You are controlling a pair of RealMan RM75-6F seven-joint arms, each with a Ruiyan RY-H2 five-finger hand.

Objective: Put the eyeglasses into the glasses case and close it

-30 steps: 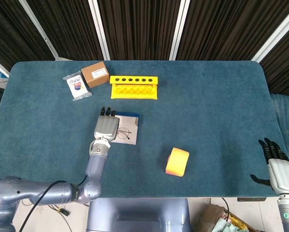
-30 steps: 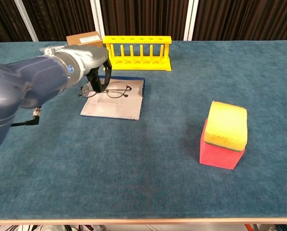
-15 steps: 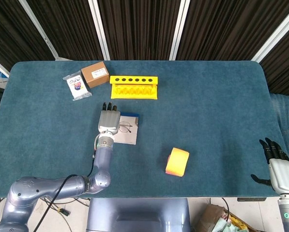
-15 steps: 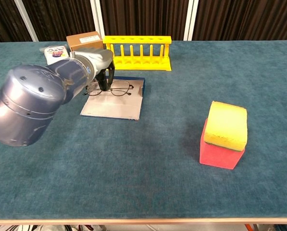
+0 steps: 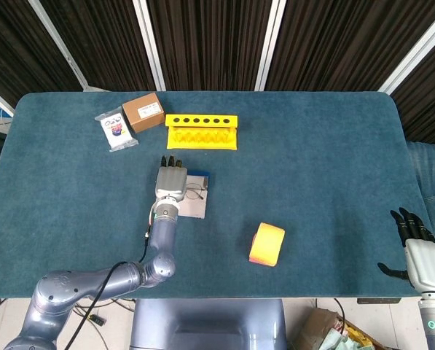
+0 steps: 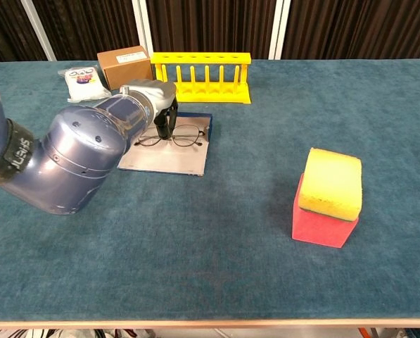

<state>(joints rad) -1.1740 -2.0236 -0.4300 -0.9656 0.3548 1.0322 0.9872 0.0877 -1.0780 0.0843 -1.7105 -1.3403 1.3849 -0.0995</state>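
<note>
Left robot hand [image 5: 170,182] reached over the flat grey, blue-edged open glasses case [image 6: 169,152], which lay on the teal felt tabletop [image 5: 312,168] left of centre. Thin wire-framed eyeglasses [image 6: 172,140] hung from the left hand's fingers over the far part of the case, lenses side by side, just under the dark fingertips [image 6: 164,127]. The fingertips pointed down onto the frame's middle; they were clamped on the frame. Right robot hand [image 5: 420,253] rested well apart at the near right edge of the tabletop, dark fingers spread, nothing in it. Yellow plastic test-tube rack [image 5: 202,130] stood just beyond the case. Brown cardboard box [image 5: 143,111] and small white printed packet [image 5: 116,130] lay at far left, beside each other. Yellow-and-red sponge block [image 6: 327,196] sat near and to the right, apart from everything else.
</note>
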